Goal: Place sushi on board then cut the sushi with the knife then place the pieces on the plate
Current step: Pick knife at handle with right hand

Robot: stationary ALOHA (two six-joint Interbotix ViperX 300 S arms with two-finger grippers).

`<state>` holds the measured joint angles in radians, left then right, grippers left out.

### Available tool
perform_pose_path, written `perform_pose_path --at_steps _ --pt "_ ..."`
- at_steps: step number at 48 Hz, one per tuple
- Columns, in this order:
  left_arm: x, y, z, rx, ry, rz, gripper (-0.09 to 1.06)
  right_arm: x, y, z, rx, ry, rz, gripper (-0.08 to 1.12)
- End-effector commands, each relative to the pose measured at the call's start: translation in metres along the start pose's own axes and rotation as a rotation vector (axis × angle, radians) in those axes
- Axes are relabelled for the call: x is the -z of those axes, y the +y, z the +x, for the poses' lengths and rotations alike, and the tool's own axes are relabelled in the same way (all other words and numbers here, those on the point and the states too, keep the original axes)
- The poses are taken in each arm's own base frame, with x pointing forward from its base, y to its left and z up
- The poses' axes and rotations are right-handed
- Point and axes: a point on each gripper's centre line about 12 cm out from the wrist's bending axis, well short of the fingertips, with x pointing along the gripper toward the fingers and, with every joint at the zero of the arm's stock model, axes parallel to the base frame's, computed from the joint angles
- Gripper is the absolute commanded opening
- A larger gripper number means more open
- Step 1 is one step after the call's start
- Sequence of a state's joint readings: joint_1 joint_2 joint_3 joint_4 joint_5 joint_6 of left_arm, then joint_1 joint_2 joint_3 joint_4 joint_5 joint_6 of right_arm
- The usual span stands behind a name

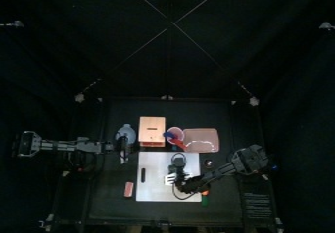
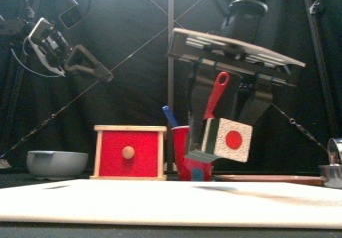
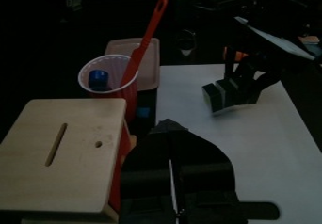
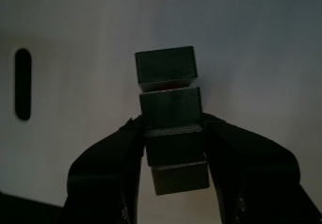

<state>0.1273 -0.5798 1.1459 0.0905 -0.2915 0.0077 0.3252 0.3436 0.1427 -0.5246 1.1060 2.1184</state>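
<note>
The right fingers (image 4: pixel 120 162) pinched the sushi roll (image 4: pixel 168 82) above the white board (image 4: pixel 75 40). Its ungripped end blocks could detach and tumble. The left fingers' (image 3: pixel 201 167) opening was indiscernible.

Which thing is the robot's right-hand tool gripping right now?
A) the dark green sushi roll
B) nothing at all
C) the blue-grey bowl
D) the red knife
A: the right tool has both jaws pressed against the sides of the sushi roll, holding it over the white board. The red knife stands in the red cup.
</note>
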Motion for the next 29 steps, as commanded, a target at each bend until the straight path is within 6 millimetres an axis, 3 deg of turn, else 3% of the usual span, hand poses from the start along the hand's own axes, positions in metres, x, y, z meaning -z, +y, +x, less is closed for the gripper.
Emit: perform_pose_path --at_steps 1,7,20,29 --pt "-0.007 0.001 0.000 -0.001 -0.024 0.003 0.01 -0.007 0.011 -0.014 -0.002 -0.005 0.040 0.53" --pt "-0.009 0.001 -0.002 0.000 -0.032 0.015 0.01 -0.006 0.017 -0.009 0.020 -0.019 0.048 0.60" --pt "-0.008 0.000 -0.004 0.006 -0.031 0.032 0.01 0.004 0.023 0.003 0.047 -0.004 0.053 0.87" --pt "-0.004 0.000 -0.004 0.005 -0.009 0.031 0.01 -0.001 0.024 -0.008 0.034 -0.017 0.044 0.89"
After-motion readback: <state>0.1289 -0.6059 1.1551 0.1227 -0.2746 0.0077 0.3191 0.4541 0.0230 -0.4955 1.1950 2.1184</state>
